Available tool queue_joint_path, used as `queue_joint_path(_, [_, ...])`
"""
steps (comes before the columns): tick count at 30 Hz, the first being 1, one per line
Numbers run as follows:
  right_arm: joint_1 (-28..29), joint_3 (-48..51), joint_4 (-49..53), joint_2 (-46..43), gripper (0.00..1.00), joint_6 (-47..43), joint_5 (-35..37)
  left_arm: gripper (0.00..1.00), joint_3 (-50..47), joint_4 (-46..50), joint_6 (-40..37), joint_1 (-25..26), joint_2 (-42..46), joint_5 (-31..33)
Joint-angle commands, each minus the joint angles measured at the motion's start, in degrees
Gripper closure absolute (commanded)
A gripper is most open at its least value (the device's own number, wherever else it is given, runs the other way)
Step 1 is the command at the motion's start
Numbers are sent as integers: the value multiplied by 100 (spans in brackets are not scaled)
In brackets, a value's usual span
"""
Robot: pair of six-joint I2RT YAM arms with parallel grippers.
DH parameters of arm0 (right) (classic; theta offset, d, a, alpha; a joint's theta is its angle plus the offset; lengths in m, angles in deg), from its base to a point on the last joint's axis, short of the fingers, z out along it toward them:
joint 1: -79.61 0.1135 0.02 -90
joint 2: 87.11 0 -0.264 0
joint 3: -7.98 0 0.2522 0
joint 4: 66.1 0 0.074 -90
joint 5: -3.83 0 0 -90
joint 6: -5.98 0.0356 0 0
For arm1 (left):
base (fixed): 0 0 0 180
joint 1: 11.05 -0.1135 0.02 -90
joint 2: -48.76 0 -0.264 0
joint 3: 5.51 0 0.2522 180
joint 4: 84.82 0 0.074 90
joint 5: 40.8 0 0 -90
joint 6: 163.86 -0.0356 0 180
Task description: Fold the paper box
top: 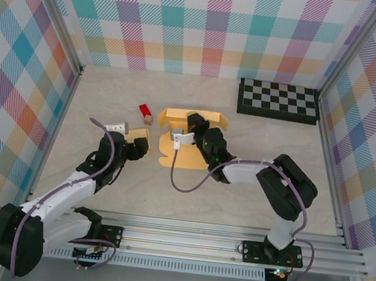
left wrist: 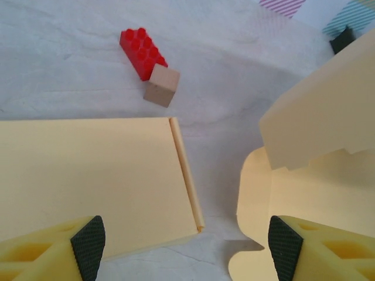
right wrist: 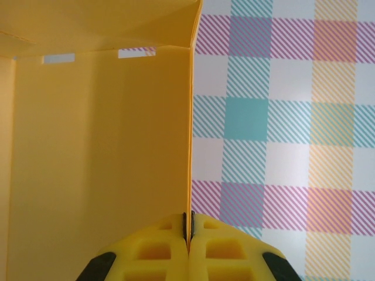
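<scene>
The right gripper (right wrist: 188,227) had its fingers pressed together, pinching the thin vertical edge of an upright panel of the paper box (top: 189,158). In the right wrist view the paper ran straight down into the seam between the two yellow fingers (right wrist: 152,254). To the left of that edge stood the box's yellow inner wall, with two small slots near its top fold. To the right of the edge, beyond the box, was the plaid wall (right wrist: 281,117).

The left gripper (left wrist: 187,240) held nothing, its jaws standing wide apart at the box's left side. One black pad (left wrist: 88,246) was over a separate flat box. The other pad (left wrist: 286,249) was over a round-cornered panel of the paper box. Neither pad touched the paper. A narrow folded strip ran along the flat box's right edge, and bare table (left wrist: 70,70) showed between that strip and the paper box. Above the round-cornered panel a raised panel (left wrist: 328,111) of the box leaned at a tilt.

The box itself lay half open on the table with its flaps spread, between the two grippers. A red brick (left wrist: 140,52) and a wooden cube (left wrist: 162,85) touched each other just beyond the far edge of the separate flat box. A checkerboard mat (top: 279,100) lay behind the box and to its right, well apart from it.
</scene>
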Motion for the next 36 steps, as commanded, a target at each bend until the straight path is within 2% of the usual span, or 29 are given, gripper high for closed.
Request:
queue_joint_path(1, [-43, 81, -413, 297, 100, -122, -382, 24, 231, 59, -95, -130, -207, -206])
queue_joint_path(5, [-102, 420, -869, 586, 100, 81, -190, 23, 509, -637, -612, -241, -831, -749])
queue_joint_path(8, [-93, 740, -1162, 722, 100, 164, -23, 25, 885, -1123, -1045, -365, -1718, -1855])
queue_joint_path(11, [-78, 1075, -1302, 682, 100, 363, 138, 26, 998, -1713, -1361, -476, -2369, -2703])
queue_joint_path(17, [-78, 1593, -1098, 278, 100, 756, 193, 32, 1283, -1891, -1466, -890, -3110, -3727])
queue_joint_path(25, [-78, 1621, -1021, 170, 100, 849, 147, 35, 1483, -1599, -1694, -779, -3458, -4339])
queue_joint_path(30, [-78, 1640, -1029, 183, 100, 893, 145, 36, 1480, -1416, -2010, -369, -3548, -4111])
queue_joint_path(36, [-96, 1629, -976, 160, 100, 941, 137, 38, 1489, -1679, -1870, -256, -3839, -3954])
